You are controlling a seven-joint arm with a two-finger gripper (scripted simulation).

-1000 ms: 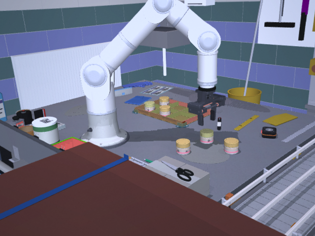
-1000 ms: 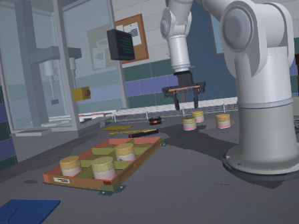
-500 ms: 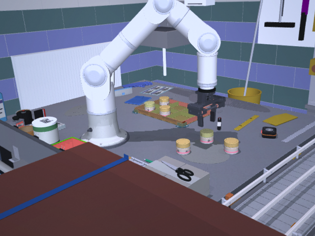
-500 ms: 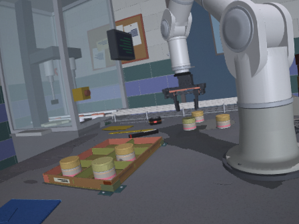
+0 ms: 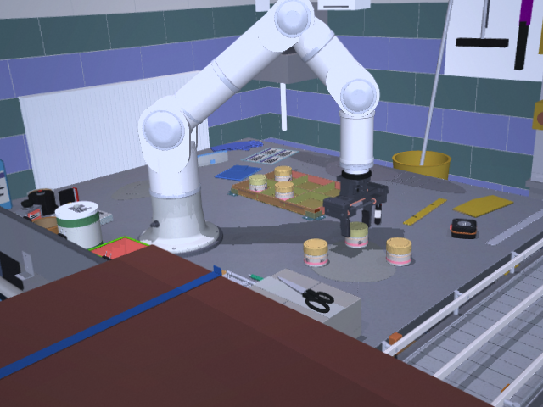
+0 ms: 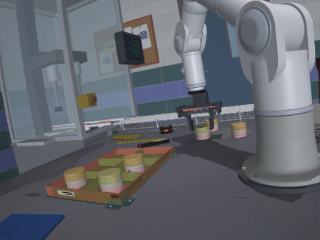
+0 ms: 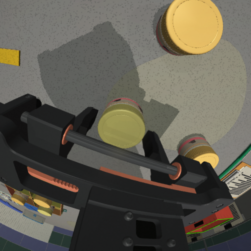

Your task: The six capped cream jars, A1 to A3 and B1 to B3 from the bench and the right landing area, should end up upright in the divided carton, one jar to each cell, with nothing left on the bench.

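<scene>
A pale-green-capped cream jar (image 5: 357, 235) (image 6: 202, 131) (image 7: 122, 125) stands upright on the round landing patch, partly hidden by my open gripper (image 5: 356, 221) (image 6: 201, 124) (image 7: 119, 130), which hangs just over its cap and holds nothing. Two tan-capped jars stand on the same patch, one to its left (image 5: 316, 252) (image 7: 198, 151) and one to its right (image 5: 398, 251) (image 7: 192, 26). The divided carton (image 5: 287, 192) (image 6: 110, 175) lies further back and holds three upright jars (image 5: 258, 182) (image 5: 283, 173) (image 5: 284, 190) in separate cells.
A brown panel (image 5: 175, 341) fills the near foreground, with a grey box carrying scissors (image 5: 318, 300) beside it. A yellow bucket (image 5: 421, 163), yellow strips (image 5: 424, 211), a small black device (image 5: 463, 228) and a railing (image 5: 460, 298) lie to the right.
</scene>
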